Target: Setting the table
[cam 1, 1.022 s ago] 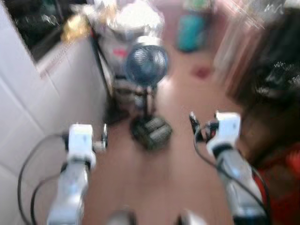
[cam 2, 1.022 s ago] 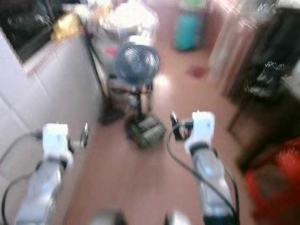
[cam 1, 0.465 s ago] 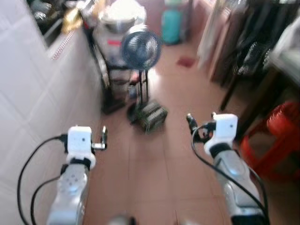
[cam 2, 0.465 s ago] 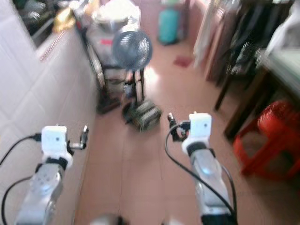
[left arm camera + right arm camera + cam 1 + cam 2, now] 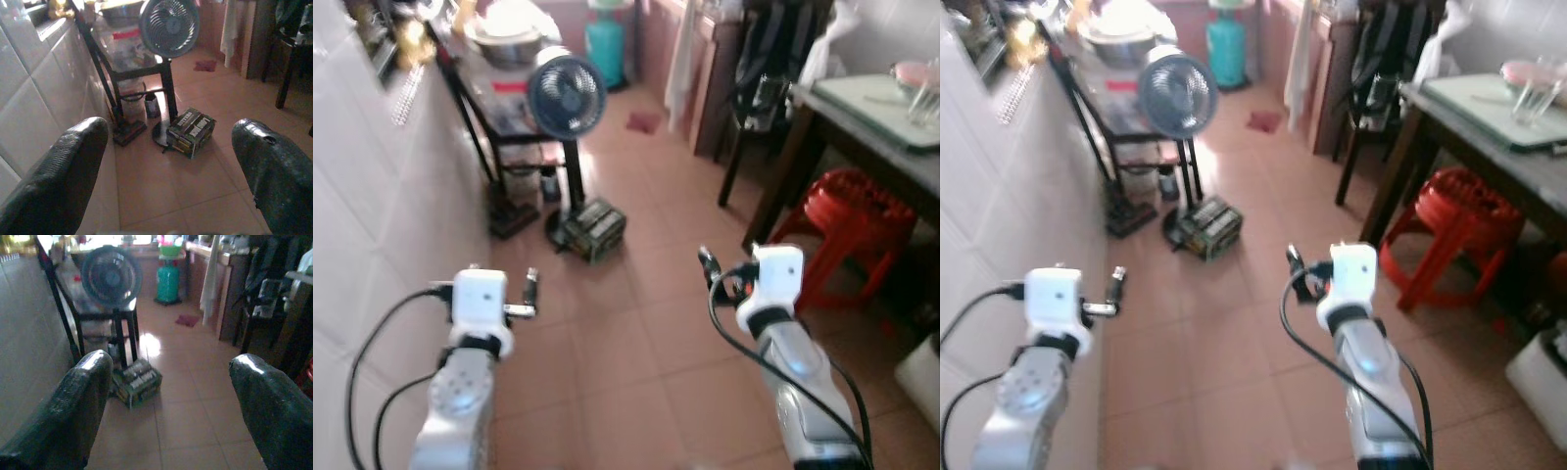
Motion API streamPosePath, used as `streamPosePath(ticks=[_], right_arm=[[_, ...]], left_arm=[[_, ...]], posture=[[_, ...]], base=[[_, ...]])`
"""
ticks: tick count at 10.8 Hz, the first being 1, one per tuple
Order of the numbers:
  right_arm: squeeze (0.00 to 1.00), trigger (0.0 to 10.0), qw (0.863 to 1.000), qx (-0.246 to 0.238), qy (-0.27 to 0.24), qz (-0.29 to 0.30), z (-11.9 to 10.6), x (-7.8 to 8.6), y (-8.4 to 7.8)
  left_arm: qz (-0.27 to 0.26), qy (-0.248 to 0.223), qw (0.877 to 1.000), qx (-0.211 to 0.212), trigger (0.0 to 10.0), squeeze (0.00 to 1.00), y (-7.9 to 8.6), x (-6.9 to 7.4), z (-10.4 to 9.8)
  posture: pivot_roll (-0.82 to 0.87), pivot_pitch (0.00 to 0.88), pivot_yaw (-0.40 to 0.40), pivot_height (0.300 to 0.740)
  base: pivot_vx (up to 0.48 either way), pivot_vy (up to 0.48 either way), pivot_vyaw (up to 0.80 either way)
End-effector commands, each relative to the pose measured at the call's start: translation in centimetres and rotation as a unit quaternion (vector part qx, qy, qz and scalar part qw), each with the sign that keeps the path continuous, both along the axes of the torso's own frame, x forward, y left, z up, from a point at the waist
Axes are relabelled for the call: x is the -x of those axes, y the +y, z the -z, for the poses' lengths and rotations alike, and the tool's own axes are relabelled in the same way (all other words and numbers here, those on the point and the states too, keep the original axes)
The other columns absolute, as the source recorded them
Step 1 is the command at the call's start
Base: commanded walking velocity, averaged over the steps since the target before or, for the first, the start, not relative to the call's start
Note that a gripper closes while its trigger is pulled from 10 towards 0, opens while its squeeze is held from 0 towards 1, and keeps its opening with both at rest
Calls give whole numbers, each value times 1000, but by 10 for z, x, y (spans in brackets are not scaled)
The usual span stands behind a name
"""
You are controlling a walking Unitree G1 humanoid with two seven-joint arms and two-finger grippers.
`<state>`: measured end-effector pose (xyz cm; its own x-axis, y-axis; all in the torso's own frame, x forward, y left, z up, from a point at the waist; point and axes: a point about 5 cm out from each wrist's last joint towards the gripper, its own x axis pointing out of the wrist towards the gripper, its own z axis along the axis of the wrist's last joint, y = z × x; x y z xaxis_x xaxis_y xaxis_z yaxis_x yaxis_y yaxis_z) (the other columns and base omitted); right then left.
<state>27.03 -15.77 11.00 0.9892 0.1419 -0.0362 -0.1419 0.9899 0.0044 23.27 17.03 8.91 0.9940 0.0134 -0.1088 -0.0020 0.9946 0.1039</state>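
Both grippers hang over bare tiled floor (image 5: 636, 333) with fingers spread wide and nothing held: the left gripper (image 5: 166, 166) at 9 o'clock, the right gripper (image 5: 171, 401) at 3. The table (image 5: 1489, 108), carrying a glass (image 5: 1528, 98), stands at 2 o'clock above a red stool (image 5: 1454, 220); a fan (image 5: 566, 93) stands at 12.

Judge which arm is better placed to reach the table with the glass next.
Right, probably. The table with the glass stands on the robot's right, nearer the right gripper; the left gripper is by the tiled wall. Both are open and empty.
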Motion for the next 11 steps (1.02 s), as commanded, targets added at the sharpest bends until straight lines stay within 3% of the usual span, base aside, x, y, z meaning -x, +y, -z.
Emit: streamPosePath(ticks=[1, 8, 11], right_arm=[[0, 10000, 1000, 9, -2, 18, -1, -2, -9], [0, 10000, 999, 14, -21, 25, -10, -9, -7], [0, 10000, 999, 16, -17, 44, -9, 8, -7]], left_arm=[[16, -12, 1000, 13, 10000, 0, -8, -5, -5], [54, -41, 997, 40, 10000, 0, -17, -9, -16], [61, -40, 994, 76, 10000, 0, -22, 1, -20]], posture=[[-22, 0, 57, 740], [-16, 6, 62, 740], [-2, 15, 37, 740]], base=[[0, 0, -800], [0, 0, -800], [0, 0, -792]])
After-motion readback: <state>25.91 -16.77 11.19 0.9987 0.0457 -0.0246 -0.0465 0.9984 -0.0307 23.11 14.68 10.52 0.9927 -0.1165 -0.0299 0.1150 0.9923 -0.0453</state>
